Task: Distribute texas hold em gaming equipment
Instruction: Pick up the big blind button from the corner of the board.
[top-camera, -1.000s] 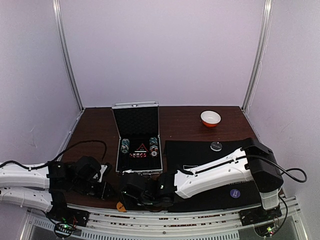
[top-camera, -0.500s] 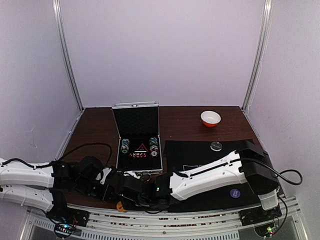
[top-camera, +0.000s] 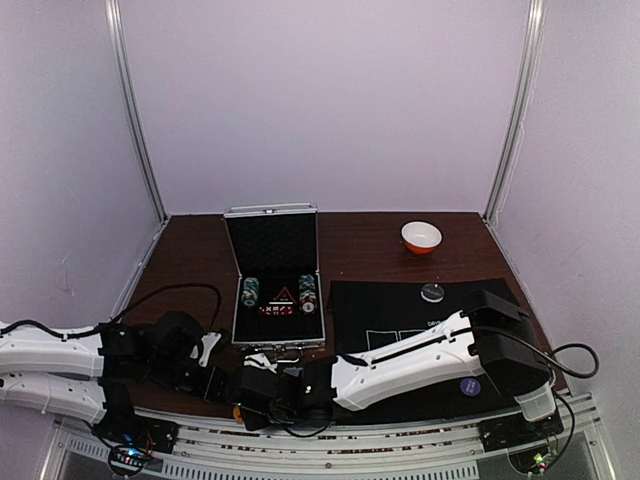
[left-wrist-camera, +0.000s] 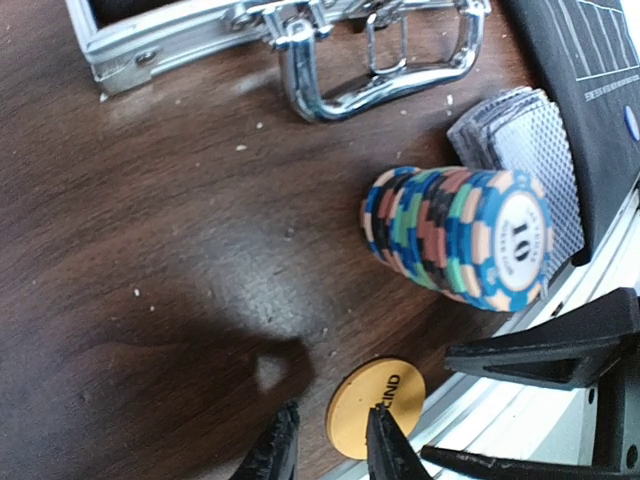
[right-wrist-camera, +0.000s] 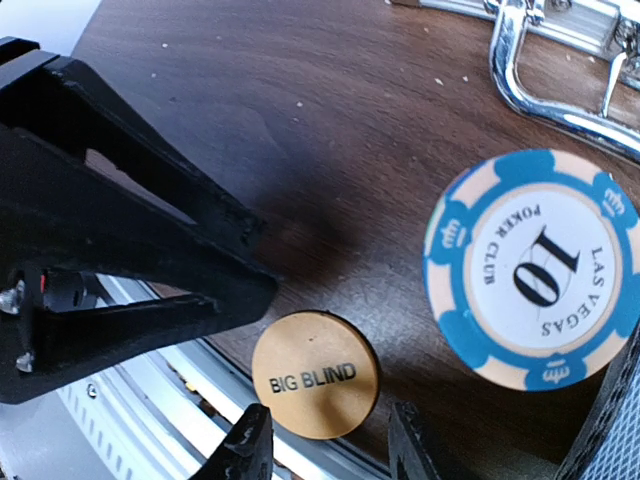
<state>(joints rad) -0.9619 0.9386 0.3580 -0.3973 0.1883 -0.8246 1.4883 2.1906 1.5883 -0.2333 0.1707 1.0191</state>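
Flat round orange disc (right-wrist-camera: 315, 373) on the speckled, dark wood-grain bench (left-wrist-camera: 150, 200)
Printed BIG BLIND, it lies near a ridged stack of striped chips (right-wrist-camera: 535, 268). The right pincer (right-wrist-camera: 330, 445) gapes around it, gripping nothing. The left pincer (left-wrist-camera: 328, 455) is narrowly parted and empty. Plain lilac walls (top-camera: 320, 100) enclose the bench.

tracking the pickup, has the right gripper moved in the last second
Yes. The right gripper has shifted left and nearer the table's front edge, away from the silver case, ending over the orange disc.
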